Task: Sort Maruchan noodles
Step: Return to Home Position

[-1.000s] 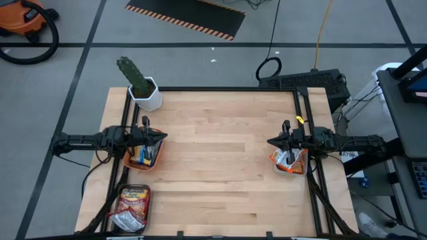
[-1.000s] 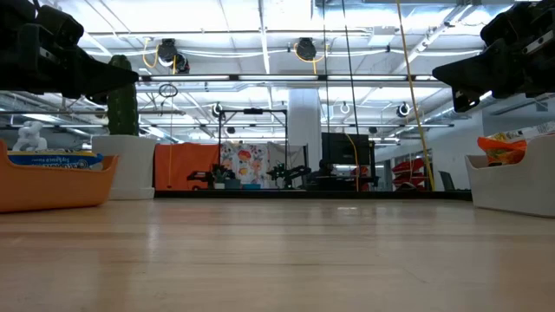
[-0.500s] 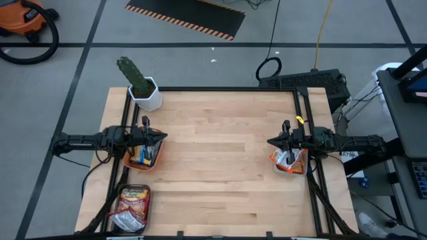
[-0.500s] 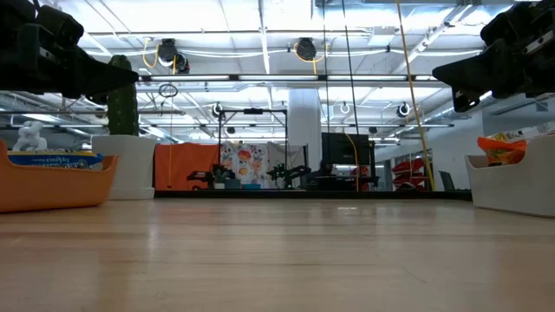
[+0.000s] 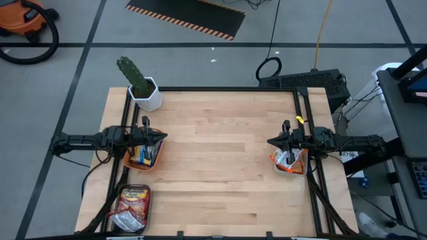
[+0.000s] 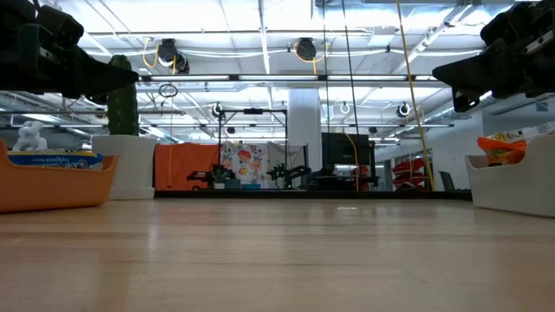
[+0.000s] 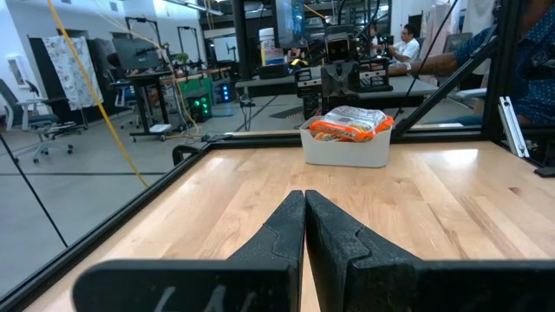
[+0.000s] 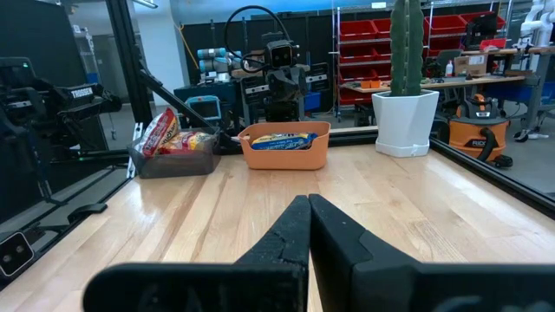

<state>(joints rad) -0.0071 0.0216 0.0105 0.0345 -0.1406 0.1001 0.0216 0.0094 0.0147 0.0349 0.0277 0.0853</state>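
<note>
Maruchan noodle packets lie in three containers. Blue-white ones fill an orange bowl (image 5: 142, 158) at the table's left, under my left gripper (image 5: 164, 138). Orange-yellow ones sit in a white tray (image 5: 289, 163) at the right, under my right gripper (image 5: 269, 141). Dark red-white ones lie in a grey tray (image 5: 131, 207) at the near left corner. Both grippers are shut, level, pointing at each other across the table, above the containers and touching nothing. My left gripper (image 7: 305, 201) faces the white tray (image 7: 347, 147); my right gripper (image 8: 310, 204) faces the orange bowl (image 8: 284, 146) and grey tray (image 8: 176, 152).
A potted cactus (image 5: 141, 85) in a white pot stands at the far left corner. Bare wood (image 5: 217, 167) spans the table's middle between the two arms. Black frame rails (image 5: 227, 89) run along the table's edges. People sit at desks in the room beyond.
</note>
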